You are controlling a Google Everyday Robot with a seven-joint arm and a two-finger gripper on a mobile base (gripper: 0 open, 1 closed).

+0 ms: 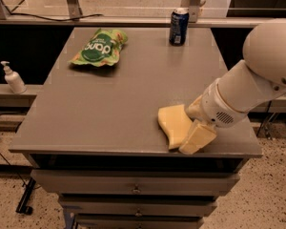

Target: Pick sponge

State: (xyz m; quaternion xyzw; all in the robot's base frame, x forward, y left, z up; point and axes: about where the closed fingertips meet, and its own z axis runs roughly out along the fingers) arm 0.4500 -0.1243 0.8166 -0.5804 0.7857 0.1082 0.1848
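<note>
The pale yellow sponge (pixel 173 122) lies flat near the front right edge of the grey table (pixel 114 104). My gripper (pixel 194 123) is down at the sponge's right end, coming in from the right on the white arm (pixel 257 75). Its jaws are apart. The near yellowish finger pad (pixel 198 138) stands at the sponge's front right corner and touches it or nearly so. The far finger (pixel 194 107) sits behind the sponge's right edge. The sponge rests on the table; its right edge is hidden by the gripper.
A green snack bag (pixel 98 47) lies at the table's back left. A blue can (pixel 179 26) stands at the back edge, right of centre. A white pump bottle (pixel 12 78) stands on a ledge left of the table. Drawers sit below the front edge.
</note>
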